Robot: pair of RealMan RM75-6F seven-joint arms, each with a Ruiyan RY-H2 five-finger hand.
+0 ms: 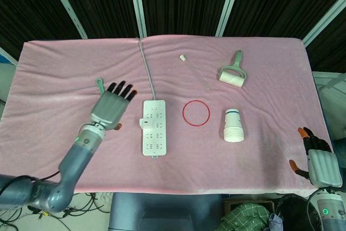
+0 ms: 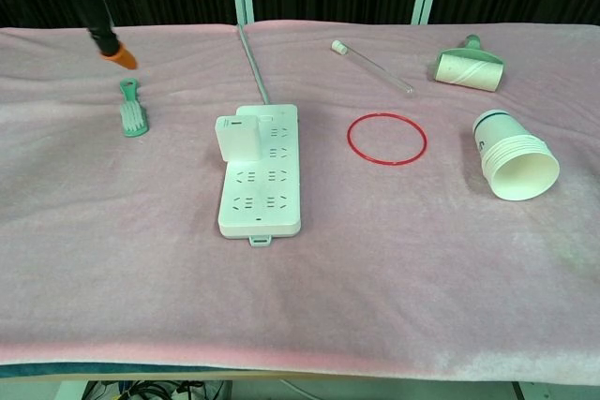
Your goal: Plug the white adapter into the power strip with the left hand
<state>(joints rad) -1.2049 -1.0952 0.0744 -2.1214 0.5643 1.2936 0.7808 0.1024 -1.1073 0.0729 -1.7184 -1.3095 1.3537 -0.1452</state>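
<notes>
The white power strip lies mid-table with its grey cable running to the far edge. The white adapter stands upright in the second socket from the far end of the strip's left row, with nothing touching it. My left hand hovers to the left of the strip, fingers spread, holding nothing. In the chest view only its dark fingers with orange tips show at the top left. My right hand stays at the table's near right corner, holding nothing.
A green brush lies left of the strip, partly under my left hand in the head view. Right of the strip are a red ring, a paper cup on its side, a test tube and a lint roller.
</notes>
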